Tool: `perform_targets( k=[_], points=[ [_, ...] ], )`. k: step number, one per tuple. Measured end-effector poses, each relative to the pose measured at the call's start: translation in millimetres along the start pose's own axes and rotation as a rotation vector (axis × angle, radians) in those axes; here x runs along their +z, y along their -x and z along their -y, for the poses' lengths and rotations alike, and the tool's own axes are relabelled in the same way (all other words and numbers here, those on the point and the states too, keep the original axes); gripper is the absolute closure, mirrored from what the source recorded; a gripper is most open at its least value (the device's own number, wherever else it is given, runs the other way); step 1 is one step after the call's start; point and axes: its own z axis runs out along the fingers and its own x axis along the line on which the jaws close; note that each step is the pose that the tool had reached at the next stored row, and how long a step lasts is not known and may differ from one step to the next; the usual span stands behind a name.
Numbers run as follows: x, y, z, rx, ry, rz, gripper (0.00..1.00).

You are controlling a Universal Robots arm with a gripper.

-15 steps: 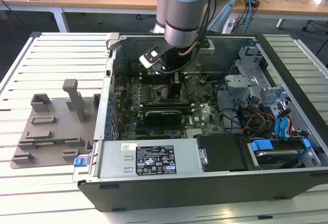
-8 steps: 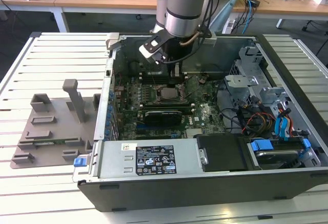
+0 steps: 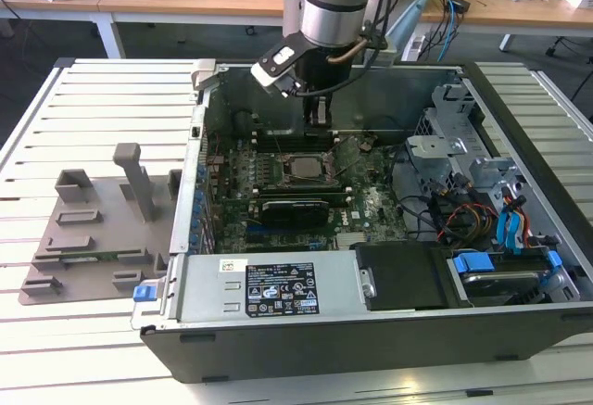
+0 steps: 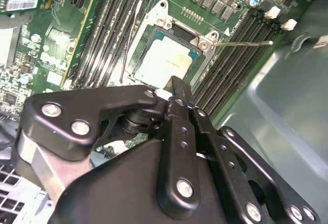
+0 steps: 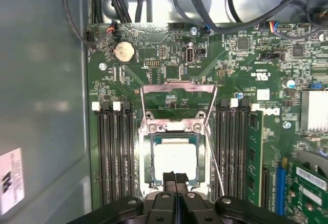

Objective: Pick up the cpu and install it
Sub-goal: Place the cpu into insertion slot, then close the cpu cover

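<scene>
The cpu (image 3: 295, 166) lies flat in the motherboard socket inside the open computer case (image 3: 371, 340). Its silvery top shows in both wrist views (image 5: 175, 157) (image 4: 165, 60). The socket's metal load plate (image 5: 177, 86) stands swung open beyond it, and the thin lever (image 5: 215, 165) lies beside the socket. My gripper (image 3: 320, 125) hangs just above the socket's edge, fingers pressed together with nothing between them (image 5: 175, 177) (image 4: 175, 86). The fingertips cover a small part of the cpu's near edge.
Black memory slots (image 5: 115, 152) flank the socket on both sides. A black graphics card (image 3: 296, 208) lies in front of the socket, the power supply (image 3: 264, 289) nearer still. Drive cages and cables (image 3: 473, 192) fill the case's right. A grey plastic tray (image 3: 88, 229) sits outside at the left.
</scene>
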Motion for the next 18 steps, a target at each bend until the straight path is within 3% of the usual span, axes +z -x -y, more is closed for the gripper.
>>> perform_targets(
  k=[4,13,18],
  points=[
    [-16.2,0.1,0.8,0.000,0.0000,0.0000,0.89],
    [-16.9,0.1,0.8,0.000,0.0000,0.0000,0.89],
    [-17.7,-0.2,-15.1,0.000,0.0000,0.0001,0.89]
  ],
)
